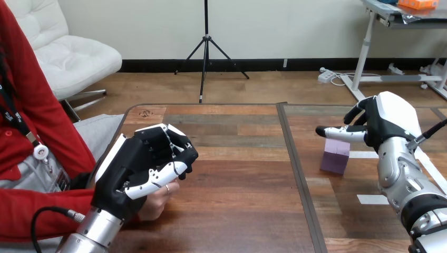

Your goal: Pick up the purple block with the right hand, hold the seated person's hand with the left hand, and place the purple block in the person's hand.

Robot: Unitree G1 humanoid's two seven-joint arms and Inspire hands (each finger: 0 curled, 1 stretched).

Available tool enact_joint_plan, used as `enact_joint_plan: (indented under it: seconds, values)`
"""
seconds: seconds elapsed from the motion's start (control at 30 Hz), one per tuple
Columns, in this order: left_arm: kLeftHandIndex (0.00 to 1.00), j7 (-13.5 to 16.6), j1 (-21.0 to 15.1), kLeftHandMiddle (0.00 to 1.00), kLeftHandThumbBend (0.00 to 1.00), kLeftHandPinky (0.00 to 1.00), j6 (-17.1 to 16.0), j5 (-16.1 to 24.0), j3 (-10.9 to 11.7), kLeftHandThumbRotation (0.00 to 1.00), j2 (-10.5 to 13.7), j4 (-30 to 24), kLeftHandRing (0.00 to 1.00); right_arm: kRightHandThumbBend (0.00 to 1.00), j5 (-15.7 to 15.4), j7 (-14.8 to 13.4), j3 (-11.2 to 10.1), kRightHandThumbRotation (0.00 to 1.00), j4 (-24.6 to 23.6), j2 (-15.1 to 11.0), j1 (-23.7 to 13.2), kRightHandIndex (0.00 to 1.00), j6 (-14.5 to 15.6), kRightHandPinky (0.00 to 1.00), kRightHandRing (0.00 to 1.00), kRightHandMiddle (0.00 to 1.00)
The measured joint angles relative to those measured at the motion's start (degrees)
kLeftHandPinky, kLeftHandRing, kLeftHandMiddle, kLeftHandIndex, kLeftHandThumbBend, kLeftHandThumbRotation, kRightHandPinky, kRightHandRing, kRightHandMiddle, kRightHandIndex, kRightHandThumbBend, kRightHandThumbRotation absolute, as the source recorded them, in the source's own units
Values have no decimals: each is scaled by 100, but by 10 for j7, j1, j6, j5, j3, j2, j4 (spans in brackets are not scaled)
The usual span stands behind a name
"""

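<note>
The purple block [336, 155] stands on the wooden table [237, 174], not yet lifted. Just above it and to its right, the right hand [380, 126] hovers with its fingers stretched out, apparently lining up to grasp it. Well to the block's left, the left hand [138, 168] is curled round the person's hand [158, 199], likely steadying it to receive the block.

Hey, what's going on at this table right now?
The robot's left hand is curled round the person's hand near the left side of the wooden table. Its right hand is open and hovers just over the purple block, which sits on the table at the right and is not yet picked up. So the hand-hold looks in place, and the block has yet to be grasped and handed over.
</note>
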Motion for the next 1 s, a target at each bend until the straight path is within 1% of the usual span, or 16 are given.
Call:
enact_joint_plan:
  seconds: [0.03, 0.1, 0.17, 0.23, 0.27, 0.33, 0.47, 0.63, 0.8, 1.0]
  values:
    - [44, 0, 0, 48, 48, 25, 0, 0, 0, 19, 0, 0, 36, 100, 0, 2, 0, 56, 0, 0, 0, 61, 0, 45, 55, 58]
    - [44, -1, 0, 48, 48, 25, 0, 0, 0, 19, 0, 0, 36, 100, 0, 7, 0, 57, 0, 0, 0, 65, 0, 50, 61, 63]
    - [44, -2, 0, 48, 48, 25, -1, 0, 0, 18, 0, 1, 36, 100, 0, 20, 0, 59, 0, -1, -1, 69, 1, 56, 66, 67]
    - [44, -2, 0, 48, 48, 25, -1, 0, 0, 18, 0, 1, 36, 100, 0, 36, 1, 60, 0, -2, -2, 72, 3, 61, 70, 71]
    - [44, -2, 0, 48, 47, 25, -1, 0, 0, 18, 0, 1, 37, 100, 0, 45, 1, 60, 0, -2, -2, 75, 5, 65, 73, 74]
    - [44, -3, 0, 48, 47, 25, -1, 0, 0, 17, 0, 1, 37, 100, -1, 64, 1, 60, 0, -2, -4, 76, 12, 68, 76, 76]
    - [44, -3, 0, 48, 46, 25, -1, 0, 0, 17, 0, 1, 36, 100, -1, 100, 3, 61, 0, -3, -5, 80, 23, 71, 79, 78]
    - [44, -5, 0, 48, 48, 24, -1, 0, 0, 18, 0, 1, 36, 100, -5, 135, 9, 63, 0, -4, -5, 84, 32, 74, 83, 83]
    - [44, -6, 2, 48, 49, 24, -1, 0, 0, 19, 0, 0, 35, 100, -7, 161, 13, 65, 0, -6, -10, 87, 37, 77, 87, 87]
    - [44, -9, 11, 48, 48, 24, -1, 0, 0, 19, 0, -7, 35, 100, -11, 193, 18, 64, 0, -11, -19, 88, 50, 76, 88, 88]
